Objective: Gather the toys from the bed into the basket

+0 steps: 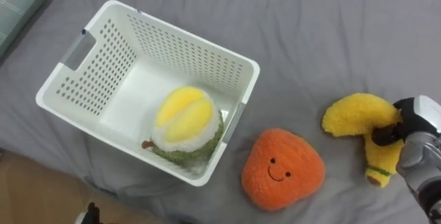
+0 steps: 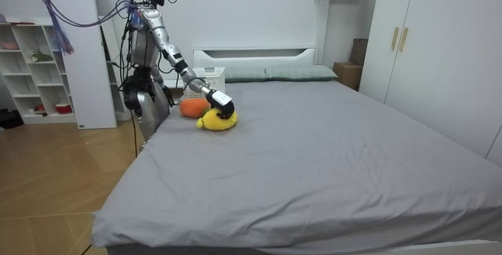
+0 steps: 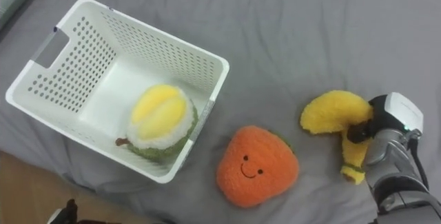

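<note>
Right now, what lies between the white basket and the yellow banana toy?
The orange plush toy lies on the grey bed between the white basket and the yellow banana toy, as both eye views show.

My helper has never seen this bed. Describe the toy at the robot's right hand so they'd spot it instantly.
On the grey bed, look right of the white basket, past the orange plush. The banana plush lies at the right hand: curved, and the only yellow toy outside the basket.
</note>
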Robot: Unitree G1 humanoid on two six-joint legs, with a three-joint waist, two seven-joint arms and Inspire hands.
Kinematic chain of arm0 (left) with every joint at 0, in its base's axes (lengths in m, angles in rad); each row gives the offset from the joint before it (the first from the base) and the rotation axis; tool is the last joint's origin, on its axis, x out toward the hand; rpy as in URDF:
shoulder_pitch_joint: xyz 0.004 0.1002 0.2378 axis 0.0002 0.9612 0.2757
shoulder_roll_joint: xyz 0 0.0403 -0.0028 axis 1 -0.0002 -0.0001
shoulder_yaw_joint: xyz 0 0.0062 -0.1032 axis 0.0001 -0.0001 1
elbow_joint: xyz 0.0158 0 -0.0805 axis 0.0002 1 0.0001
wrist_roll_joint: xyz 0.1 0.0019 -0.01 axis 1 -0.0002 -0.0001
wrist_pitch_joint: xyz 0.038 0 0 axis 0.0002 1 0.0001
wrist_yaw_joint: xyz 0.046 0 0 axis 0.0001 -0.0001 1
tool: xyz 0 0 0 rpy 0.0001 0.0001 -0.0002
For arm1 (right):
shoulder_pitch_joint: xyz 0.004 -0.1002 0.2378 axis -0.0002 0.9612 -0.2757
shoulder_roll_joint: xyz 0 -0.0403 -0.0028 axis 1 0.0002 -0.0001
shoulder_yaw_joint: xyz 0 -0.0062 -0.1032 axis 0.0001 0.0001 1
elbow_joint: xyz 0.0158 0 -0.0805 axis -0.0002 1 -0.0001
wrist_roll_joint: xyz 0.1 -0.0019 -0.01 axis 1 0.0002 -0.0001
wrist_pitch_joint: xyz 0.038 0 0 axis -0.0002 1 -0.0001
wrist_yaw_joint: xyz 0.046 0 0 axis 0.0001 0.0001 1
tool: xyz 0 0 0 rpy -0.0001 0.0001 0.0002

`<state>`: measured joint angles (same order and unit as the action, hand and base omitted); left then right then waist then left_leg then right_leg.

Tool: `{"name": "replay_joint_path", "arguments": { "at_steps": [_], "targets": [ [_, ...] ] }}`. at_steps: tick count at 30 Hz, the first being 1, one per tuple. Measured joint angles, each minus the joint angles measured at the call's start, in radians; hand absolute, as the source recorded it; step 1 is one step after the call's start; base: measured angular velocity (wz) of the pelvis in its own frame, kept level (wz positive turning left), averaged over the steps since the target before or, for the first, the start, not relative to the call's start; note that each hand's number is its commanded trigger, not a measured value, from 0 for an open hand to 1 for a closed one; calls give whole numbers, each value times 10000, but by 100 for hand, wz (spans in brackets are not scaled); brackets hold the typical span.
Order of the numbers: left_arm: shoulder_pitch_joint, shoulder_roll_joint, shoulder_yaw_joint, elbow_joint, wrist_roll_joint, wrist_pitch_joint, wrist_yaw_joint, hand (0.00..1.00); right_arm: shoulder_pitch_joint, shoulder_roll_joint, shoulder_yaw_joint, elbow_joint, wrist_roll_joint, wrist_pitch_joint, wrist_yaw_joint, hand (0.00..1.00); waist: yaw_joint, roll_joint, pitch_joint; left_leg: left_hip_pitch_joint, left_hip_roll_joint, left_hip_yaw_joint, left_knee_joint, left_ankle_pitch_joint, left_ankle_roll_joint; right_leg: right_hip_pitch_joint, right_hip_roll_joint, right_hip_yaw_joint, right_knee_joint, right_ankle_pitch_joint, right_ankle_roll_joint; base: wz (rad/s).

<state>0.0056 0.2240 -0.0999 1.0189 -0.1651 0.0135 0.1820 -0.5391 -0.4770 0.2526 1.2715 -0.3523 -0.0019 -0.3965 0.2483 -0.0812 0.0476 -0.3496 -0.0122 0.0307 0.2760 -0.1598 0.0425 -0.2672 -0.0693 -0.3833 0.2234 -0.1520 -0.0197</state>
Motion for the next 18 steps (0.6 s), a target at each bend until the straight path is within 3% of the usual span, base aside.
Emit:
{"name": "replay_joint_path", "arguments": {
  "at_steps": [4,8,9,10,13,18],
  "targets": [
    [198,-10,145,10,22,2,25,0,147,3,-161,-606,-855,131,45,100,-100,6,-45,543,0,74,-173,1,0,427,7,78,-26,-4,6,-5],
    [728,-9,566,-207,28,7,52,0,195,-5,-637,-2878,-1355,155,61,100,-675,0,-106,1082,12,216,-384,4,3,804,15,202,-37,-8,14,-12],
    [803,-7,618,-174,48,5,48,0,292,-5,-763,-3551,-1350,157,68,100,-825,-23,-151,1369,11,222,-451,5,3,1055,18,224,-49,-14,24,-4],
    [910,-6,744,-170,83,5,35,0,526,-5,-849,-4230,-1354,164,78,100,-874,-89,-328,1642,12,260,-569,5,2,1266,21,251,-73,-28,46,-6],
    [1196,-26,1201,-184,382,6,6,0,775,-3,-967,-5675,-1473,156,242,100,-1072,-243,-485,2423,9,487,-815,6,0,1991,35,238,-264,-52,85,-13],
    [1586,-47,1358,-250,393,27,12,0,1397,2,-1177,-7913,-1562,314,736,100,-1335,-291,-504,3160,-10,501,-1086,-4,1,2704,33,338,-376,-75,131,-4]
  ]
}}
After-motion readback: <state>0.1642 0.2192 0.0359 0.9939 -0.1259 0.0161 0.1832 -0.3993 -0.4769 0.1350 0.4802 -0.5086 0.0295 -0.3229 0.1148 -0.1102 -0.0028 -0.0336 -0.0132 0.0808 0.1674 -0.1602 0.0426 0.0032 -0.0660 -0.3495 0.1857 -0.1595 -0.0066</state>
